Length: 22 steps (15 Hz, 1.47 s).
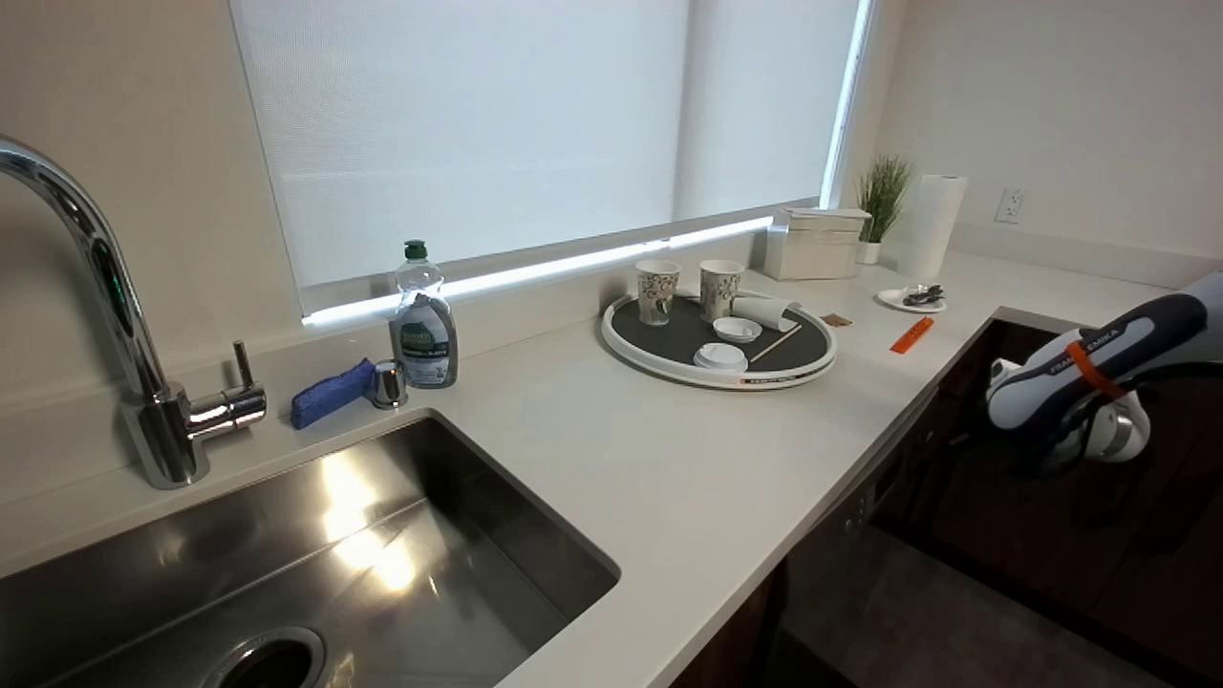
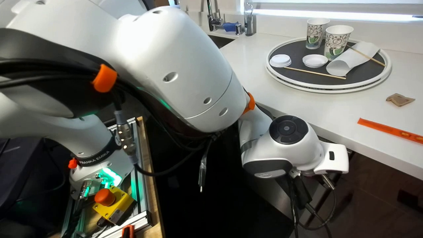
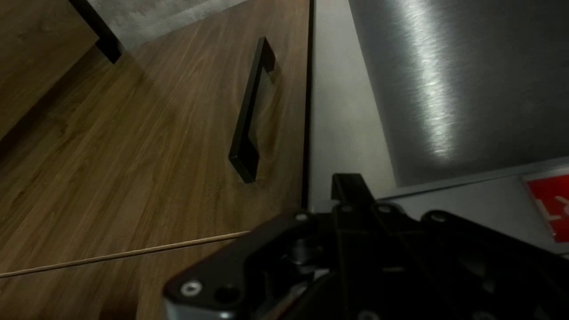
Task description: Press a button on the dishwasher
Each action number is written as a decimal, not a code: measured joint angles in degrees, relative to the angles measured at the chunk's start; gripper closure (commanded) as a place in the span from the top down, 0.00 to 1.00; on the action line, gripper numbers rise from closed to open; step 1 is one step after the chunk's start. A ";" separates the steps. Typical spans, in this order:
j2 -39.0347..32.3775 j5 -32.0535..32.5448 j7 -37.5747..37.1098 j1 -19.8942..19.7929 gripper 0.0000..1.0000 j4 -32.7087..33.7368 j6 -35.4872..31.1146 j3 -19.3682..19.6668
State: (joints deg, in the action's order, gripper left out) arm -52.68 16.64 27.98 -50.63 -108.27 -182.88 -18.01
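The dishwasher (image 3: 462, 89) shows in the wrist view as a brushed grey steel panel edged by lighter steel. A grey strip with a red label (image 3: 551, 204) lies beyond a thin gap from it. No button can be made out there. In an exterior view, small round shapes (image 1: 850, 524) show dimly on the front under the counter; I cannot tell what they are. My gripper (image 3: 349, 184) is shut and empty, with its tip over the steel in the wrist view; contact cannot be judged. It also hangs dark below the hand (image 2: 302, 191), in front of the counter edge.
A wooden cabinet front (image 3: 178, 133) with a black handle (image 3: 251, 106) borders the steel. The white countertop (image 2: 330, 112) overhangs beside the hand. It holds a round tray (image 1: 611, 334) with cups and lids, and an orange level (image 1: 912, 334). Loose cables (image 2: 325, 218) hang below the hand.
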 measured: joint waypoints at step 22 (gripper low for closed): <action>-0.39 -0.01 2.41 -0.45 0.00 -0.16 1.14 -2.51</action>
State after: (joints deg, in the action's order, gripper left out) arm -53.07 16.63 30.39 -51.07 -108.43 -181.74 -20.52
